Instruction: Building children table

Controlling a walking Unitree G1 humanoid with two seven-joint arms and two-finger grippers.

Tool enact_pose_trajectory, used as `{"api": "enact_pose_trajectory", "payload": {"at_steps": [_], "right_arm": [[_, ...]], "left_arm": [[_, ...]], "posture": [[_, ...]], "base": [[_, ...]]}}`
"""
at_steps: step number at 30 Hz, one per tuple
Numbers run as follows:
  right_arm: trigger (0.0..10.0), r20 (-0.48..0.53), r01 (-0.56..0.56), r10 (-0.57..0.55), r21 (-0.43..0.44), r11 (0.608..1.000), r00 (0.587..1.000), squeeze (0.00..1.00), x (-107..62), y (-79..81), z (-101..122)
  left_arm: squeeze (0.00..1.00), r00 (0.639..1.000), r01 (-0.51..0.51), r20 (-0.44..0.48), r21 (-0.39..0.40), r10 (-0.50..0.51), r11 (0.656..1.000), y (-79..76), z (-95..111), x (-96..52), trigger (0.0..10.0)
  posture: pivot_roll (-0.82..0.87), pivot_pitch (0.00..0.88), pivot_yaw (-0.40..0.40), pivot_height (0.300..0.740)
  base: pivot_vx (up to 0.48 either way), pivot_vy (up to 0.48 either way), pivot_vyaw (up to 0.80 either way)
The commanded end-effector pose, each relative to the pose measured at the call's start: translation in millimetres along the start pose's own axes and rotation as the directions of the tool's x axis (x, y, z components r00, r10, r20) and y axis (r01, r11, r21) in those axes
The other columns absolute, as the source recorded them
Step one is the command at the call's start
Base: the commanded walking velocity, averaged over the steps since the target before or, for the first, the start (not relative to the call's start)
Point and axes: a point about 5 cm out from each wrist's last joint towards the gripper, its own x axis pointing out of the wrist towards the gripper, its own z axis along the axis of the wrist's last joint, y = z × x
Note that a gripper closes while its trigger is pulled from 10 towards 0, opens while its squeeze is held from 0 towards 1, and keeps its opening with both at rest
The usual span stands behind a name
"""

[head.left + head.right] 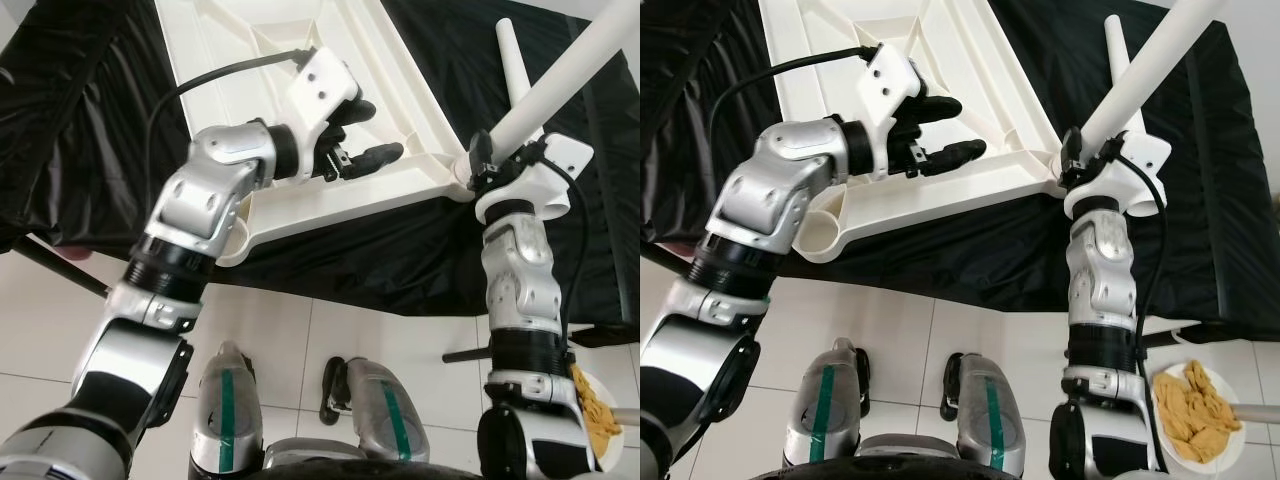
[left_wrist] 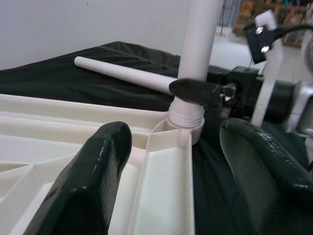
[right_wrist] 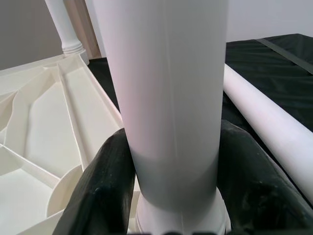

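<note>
At the near corner of the upturned white plastic tabletop (image 1: 330,60), the right end effector (image 3: 171,196) clamps the white cylindrical leg (image 1: 1140,75) in its socket; keep it upright while twisting, as the released left end effector (image 1: 365,130) hovers over the tabletop.

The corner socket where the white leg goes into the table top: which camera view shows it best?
The left wrist view: the corner socket sits unobstructed, the white leg entering it. In the right wrist view the leg and right gripper cover it. In both eye views it is small.
</note>
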Motion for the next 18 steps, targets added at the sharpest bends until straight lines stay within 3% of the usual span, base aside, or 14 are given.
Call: {"api": "enact_pose_trajectory", "payload": {"at_steps": [1,10,18], "right_arm": [[10.0,0.003,0.006,-0.006,-0.005,1.0,1.0,0.0,5.4,-5.4,2.4],[10.0,-0.016,0.0,0.0,-0.033,0.999,1.0,0.0,37.6,-17.1,8.7],[10.0,-0.026,0.017,-0.017,-0.019,1.0,1.0,0.0,53.0,-19.4,9.6]], "left_arm": [[0.0,0.995,0.101,0.006,-0.023,-0.101,0.995,-6.9,-0.6,-2.7,10.0],[0.0,1.0,0.0,-0.029,-0.118,-0.004,0.993,-13.7,-15.8,-18.7,10.0],[0.0,0.998,-0.057,-0.039,-0.145,0.052,0.988,-13.2,-18.0,-26.7,10.0]], "posture": [[0.09,0.057,-0.104,0.74],[0.12,0.068,-0.119,0.74],[0.13,0.071,-0.118,0.74]], "base": [[0.0,0.0,0.0],[0.0,0.0,0.0],[0.0,0.0,0.0]]}}
